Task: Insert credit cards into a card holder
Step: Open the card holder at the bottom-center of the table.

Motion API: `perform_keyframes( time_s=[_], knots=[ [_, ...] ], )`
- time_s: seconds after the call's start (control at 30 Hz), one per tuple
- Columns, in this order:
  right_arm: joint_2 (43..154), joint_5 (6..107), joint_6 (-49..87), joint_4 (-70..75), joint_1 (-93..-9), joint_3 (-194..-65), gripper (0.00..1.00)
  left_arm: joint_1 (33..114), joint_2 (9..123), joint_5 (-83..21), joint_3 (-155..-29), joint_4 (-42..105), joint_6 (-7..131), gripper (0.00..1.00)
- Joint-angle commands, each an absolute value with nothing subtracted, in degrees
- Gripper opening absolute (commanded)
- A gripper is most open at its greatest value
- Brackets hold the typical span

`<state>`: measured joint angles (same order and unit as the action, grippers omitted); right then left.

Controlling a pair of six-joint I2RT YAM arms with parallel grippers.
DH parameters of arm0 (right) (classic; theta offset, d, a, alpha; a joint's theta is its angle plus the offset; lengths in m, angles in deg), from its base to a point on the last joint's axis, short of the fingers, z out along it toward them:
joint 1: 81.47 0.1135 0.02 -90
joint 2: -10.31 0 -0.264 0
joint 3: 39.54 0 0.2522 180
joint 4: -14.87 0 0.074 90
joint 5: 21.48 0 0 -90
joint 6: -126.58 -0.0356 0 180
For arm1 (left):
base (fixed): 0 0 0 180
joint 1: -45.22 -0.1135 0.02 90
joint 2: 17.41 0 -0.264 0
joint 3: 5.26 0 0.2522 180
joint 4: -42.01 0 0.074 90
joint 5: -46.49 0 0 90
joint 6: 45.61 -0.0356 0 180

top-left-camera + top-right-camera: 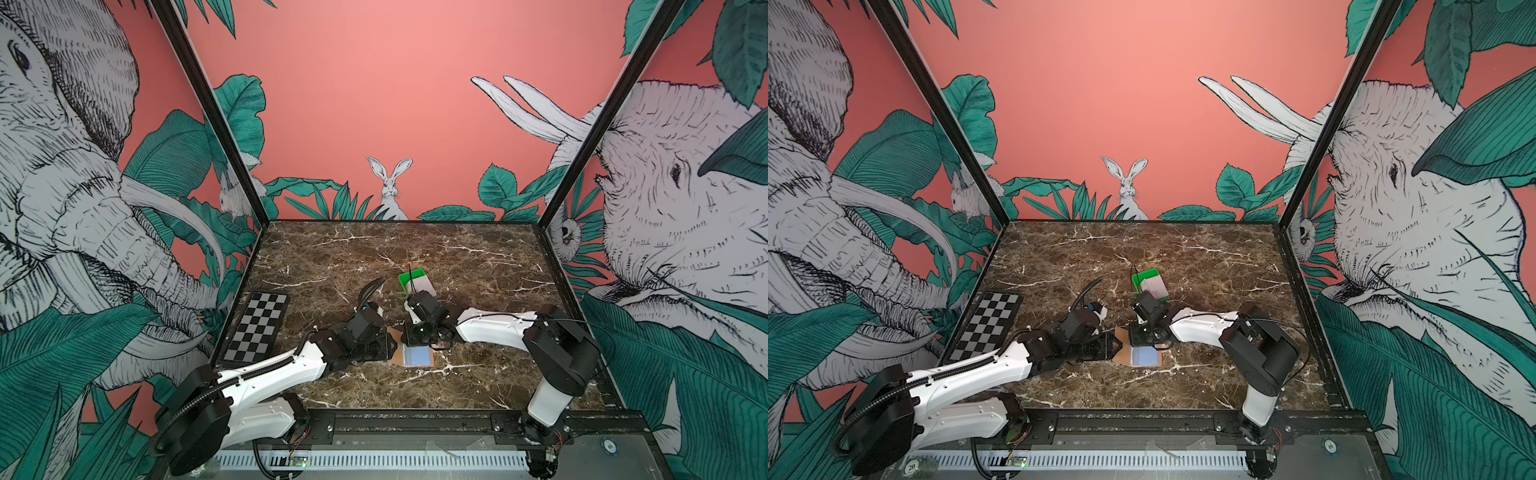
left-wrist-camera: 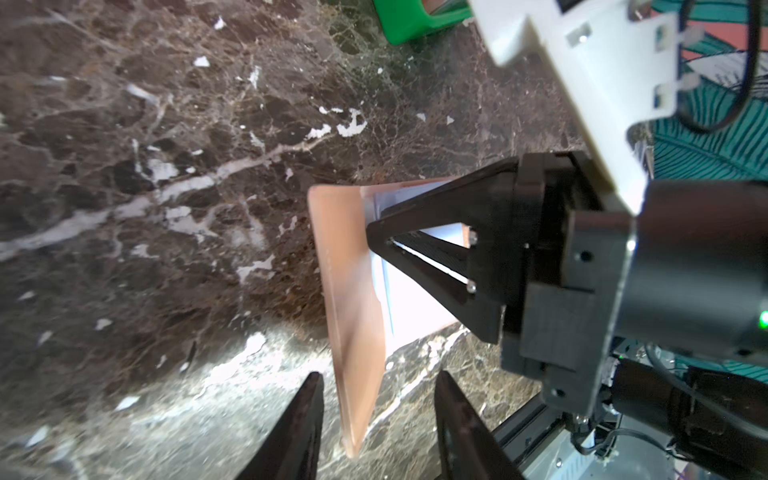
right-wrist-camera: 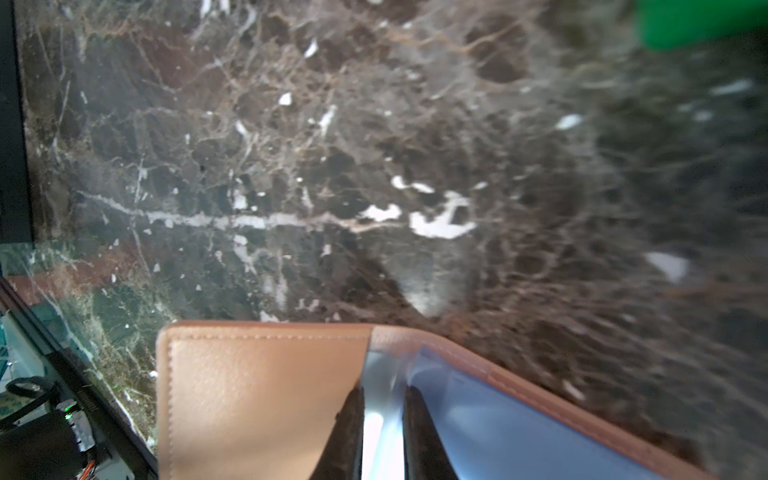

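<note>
Two arms meet at the card holder [image 1: 398, 357], which lies open on the marble table [image 1: 478, 266] near the front edge, about midway between the bases. The left arm reaches low from the front-left corner, forearm sloping towards the centre and wrist levelled at the holder's side. The left gripper [image 2: 378, 376] has its fingers [image 2: 299, 424] spread, and the holder's raised flap [image 2: 353, 311] stands in the gap, clear of both as far as the wrist view shows. Over on the right, the arm rises from its base, elbow high, forearm stretched inward and wrist bent so the right gripper [image 3: 383, 390] points down into the holder. Its fingers are drawn close, pinching a white card [image 2: 432, 259] on edge at the fold. A light blue card [image 1: 418, 355] lies flat on the holder's open half, just beside those fingers. Behind the grippers, apart from the holder, a green tray [image 1: 405, 279] holds more cards [image 1: 424, 286]. A checkerboard [image 1: 257, 328] lies by the left wall.
</note>
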<state>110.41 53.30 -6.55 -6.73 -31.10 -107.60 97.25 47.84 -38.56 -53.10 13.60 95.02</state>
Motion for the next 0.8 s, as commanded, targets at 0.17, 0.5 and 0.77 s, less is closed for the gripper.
perform_keyframes(
  time_s=[0.17, 0.5, 0.77],
  knots=[
    [108.66, 54.74, -5.23, -8.38, -29.44, -107.18, 0.15, 96.46, 46.42, -39.49, -55.48, 10.83, 91.65, 0.45],
    [107.83, 56.6, -5.74, -10.06, -29.17, -106.7, 0.12, 96.28, 44.64, -37.01, -56.32, 18.12, 91.45, 0.39],
    [108.07, 56.41, -6.36, -9.36, -28.82, -106.66, 0.1, 96.28, 50.32, -30.67, -53.57, 28.09, 95.02, 0.32]
  ],
)
